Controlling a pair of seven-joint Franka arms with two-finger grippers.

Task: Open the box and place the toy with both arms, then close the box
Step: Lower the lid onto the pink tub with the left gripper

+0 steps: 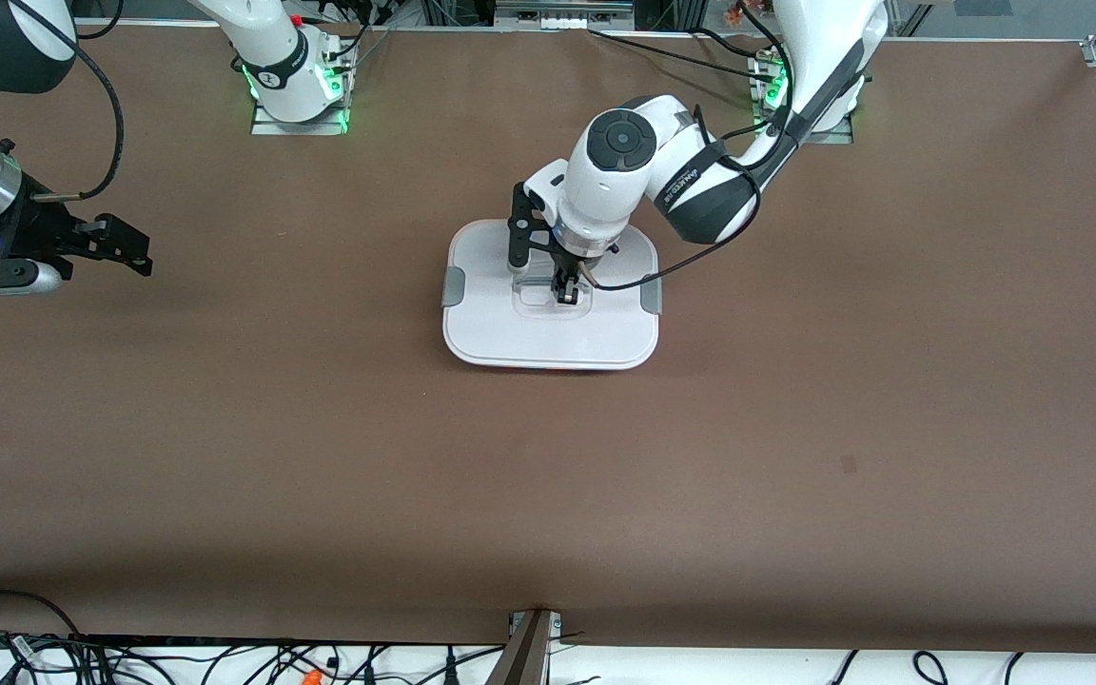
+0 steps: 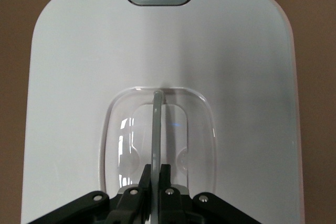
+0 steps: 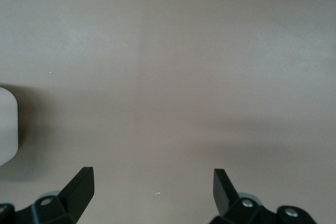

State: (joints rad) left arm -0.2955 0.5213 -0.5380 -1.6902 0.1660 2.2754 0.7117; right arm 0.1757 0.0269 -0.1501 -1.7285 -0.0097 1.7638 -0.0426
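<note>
The right claw (image 1: 125,249) hangs open over bare counter (image 1: 320,457) at the right arm's end, well apart from the box (image 1: 500,333), and waits there; in the front view the box sits toward its 3 o'clock. The box stands mid-counter with its lid (image 2: 79,103) on and a grey clip (image 1: 453,286) at each short end. The left claw (image 2: 155,174) is down in the lid's clear recess, pinched shut on the handle (image 2: 156,129). The handle's long axis runs straight out from the claw toward 12 o'clock in the left wrist view, and the claw is about to let go. The toy is not in sight, possibly already inside.
</note>
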